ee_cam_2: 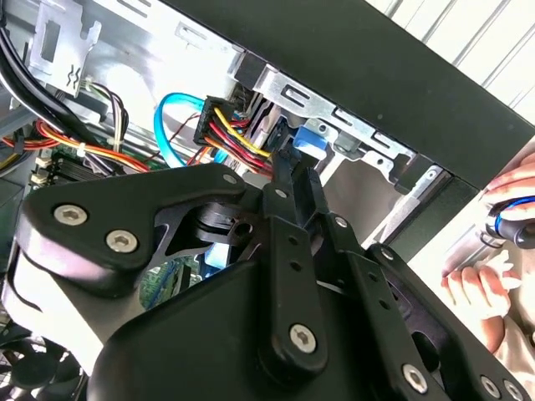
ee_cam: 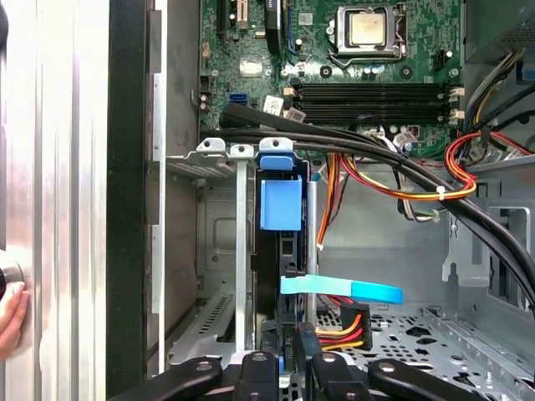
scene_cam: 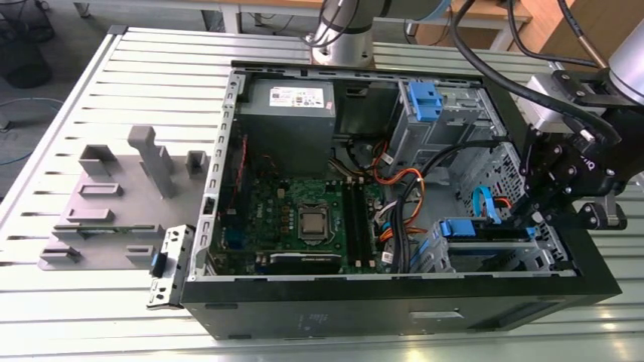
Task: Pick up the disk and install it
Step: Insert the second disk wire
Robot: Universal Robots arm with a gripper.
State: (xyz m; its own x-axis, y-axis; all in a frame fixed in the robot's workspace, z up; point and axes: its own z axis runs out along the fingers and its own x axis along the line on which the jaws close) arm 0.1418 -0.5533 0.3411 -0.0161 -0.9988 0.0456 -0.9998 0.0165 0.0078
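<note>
Exterior view: open computer case lies on a slatted metal table. Grey power supply sits at the far end, motherboard in the middle. A blue bracket sits in the upper drive cage. The gripper hangs over the case's edge on the exterior view's right, down by the lower drive cage. The disk, blue carrier showing, stands seated in that cage just beside the gripper. Grey fixture blocks lie on the table at the exterior view's left.

Second wrist view: black gripper linkage fills the foreground, fingertips pointing at the blue carrier tab in the cage. Red-yellow power wires and a light blue data cable run close by. A person's hand sits outside the case wall.

First wrist view: the disk stands edge-on in the cage slot, blue tab up top, blue cable crossing it. Gripper fingers sit on either side of the disk's near end, close in; cannot tell if they clamp it or sit apart from it.
</note>
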